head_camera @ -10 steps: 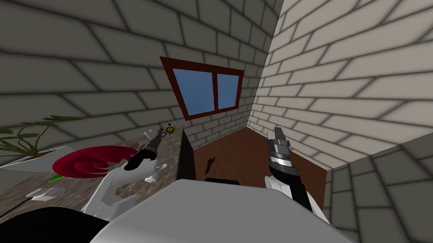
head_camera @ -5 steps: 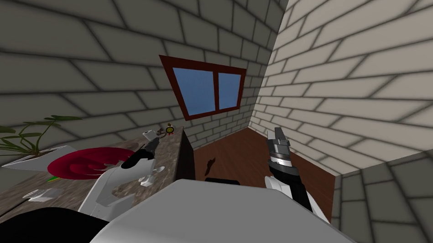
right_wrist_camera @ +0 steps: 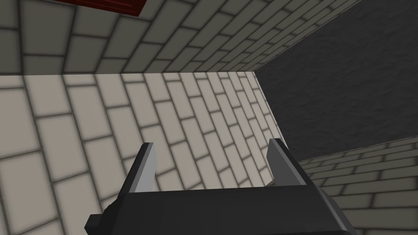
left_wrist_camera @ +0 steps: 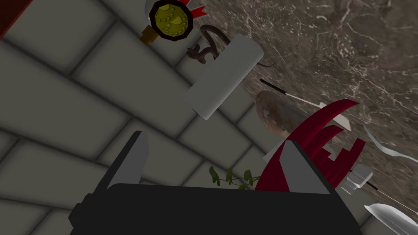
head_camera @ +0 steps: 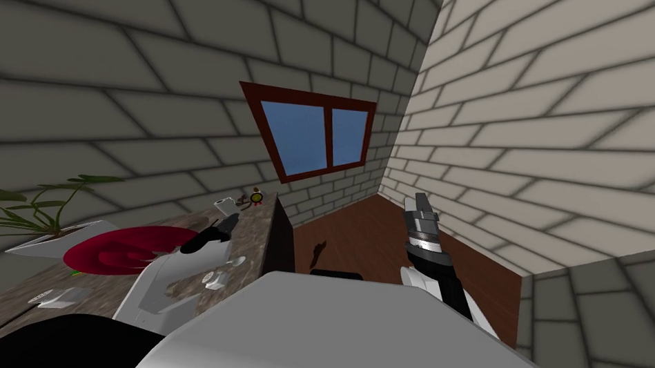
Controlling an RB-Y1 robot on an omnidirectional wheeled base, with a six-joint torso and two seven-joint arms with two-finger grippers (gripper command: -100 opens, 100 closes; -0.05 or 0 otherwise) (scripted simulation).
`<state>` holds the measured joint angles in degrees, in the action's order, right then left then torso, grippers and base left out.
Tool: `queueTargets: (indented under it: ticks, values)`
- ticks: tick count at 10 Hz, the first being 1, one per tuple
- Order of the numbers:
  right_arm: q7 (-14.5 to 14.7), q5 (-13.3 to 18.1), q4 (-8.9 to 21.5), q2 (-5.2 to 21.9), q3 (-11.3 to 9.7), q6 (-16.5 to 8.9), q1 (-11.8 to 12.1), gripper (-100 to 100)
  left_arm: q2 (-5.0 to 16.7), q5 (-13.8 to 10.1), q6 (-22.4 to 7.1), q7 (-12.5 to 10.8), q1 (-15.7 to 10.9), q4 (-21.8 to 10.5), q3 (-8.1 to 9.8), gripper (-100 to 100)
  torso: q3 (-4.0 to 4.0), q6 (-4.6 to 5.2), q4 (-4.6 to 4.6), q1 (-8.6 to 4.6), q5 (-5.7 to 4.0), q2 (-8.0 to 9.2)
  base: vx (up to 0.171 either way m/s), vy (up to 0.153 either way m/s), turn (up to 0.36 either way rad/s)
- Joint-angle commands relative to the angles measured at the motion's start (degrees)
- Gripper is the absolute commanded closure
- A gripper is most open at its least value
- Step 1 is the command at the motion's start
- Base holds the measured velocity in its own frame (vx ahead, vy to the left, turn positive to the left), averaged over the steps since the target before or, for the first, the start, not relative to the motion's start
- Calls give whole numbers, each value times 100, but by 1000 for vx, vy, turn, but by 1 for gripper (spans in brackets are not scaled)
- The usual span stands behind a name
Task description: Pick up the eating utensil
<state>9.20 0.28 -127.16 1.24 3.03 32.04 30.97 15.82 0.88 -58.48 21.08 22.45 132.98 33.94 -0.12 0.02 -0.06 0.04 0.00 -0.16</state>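
Several pale utensils lie on the brown marble counter (head_camera: 252,230). A thin curved blade (left_wrist_camera: 383,146) and a broader pointed one (left_wrist_camera: 387,215) lie past the red ribbed bowl (left_wrist_camera: 322,138). A slim stick with a dark handle (left_wrist_camera: 285,93) rests by a brown rounded lump (left_wrist_camera: 277,114). In the head view small white pieces (head_camera: 216,278) sit beside my left forearm. My left gripper (head_camera: 229,219) hovers over the counter, open and holding nothing (left_wrist_camera: 218,163), and points toward a white cylinder (left_wrist_camera: 224,75). My right gripper (head_camera: 417,203) stands open over the wooden floor, away from the counter (right_wrist_camera: 212,167).
A yellow round ornament (left_wrist_camera: 171,18) and a brown coiled thing (left_wrist_camera: 206,45) stand at the counter's far end by the wall. A potted plant (head_camera: 37,212) and the red bowl (head_camera: 115,248) are at the left. The counter's right edge (head_camera: 283,236) drops to the floor.
The whole head view has shifted, so I have moved: the counter items slid left and slightly down. My left gripper reaches a little less far along the counter. The right arm holds still.
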Motion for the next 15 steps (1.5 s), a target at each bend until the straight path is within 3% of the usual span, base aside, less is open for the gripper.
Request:
queueTargets:
  ticks: [1,2,3,5,6,8,9,10,13,15]
  values:
    - [0,0,0,0,0,0,0,0,66,-140,-286,182,-33,-56,107,-100,0,0,0,0,0,0,66,3,96]
    - [0,0,0,0,0,0,1,0,66,-140,-466,182,-33,-56,107,-100,-2,-3,0,3,1,-6,80,-3,78]
    - [0,0,0,0,0,0,1,0,119,-271,-638,362,-53,-92,191,-100,-5,-1,-2,2,1,-9,114,-3,122]
    - [0,0,0,0,0,0,1,0,119,-271,-910,362,-53,-92,191,-100,-11,0,-4,-1,0,-19,70,-9,21]
    - [0,0,0,0,0,0,0,0,175,-407,-1078,545,-72,-133,264,-100,-2,0,-1,0,0,-3,68,4,133]
    - [0,0,0,0,0,0,0,0,175,-407,-1305,545,-72,-133,264,-100,-3,0,-1,5,1,-6,52,1,24]
    - [0,0,0,0,0,0,0,0,233,-547,-1532,729,-89,-177,325,-100,2,1,0,3,1,3,67,6,106]
    - [0,0,0,0,0,0,1,0,233,-547,-1685,729,-89,-177,325,-100,-1,-2,0,5,1,-4,76,0,84]
    - [0,0,0,0,0,0,0,0,347,-833,-2186,1093,-119,-278,415,-100,-8,0,-3,5,2,-13,92,8,105]
    - [0,0,0,0,0,0,0,0,347,-833,-2404,1093,-119,-278,415,-100,-7,1,-3,7,2,-11,56,2,23]
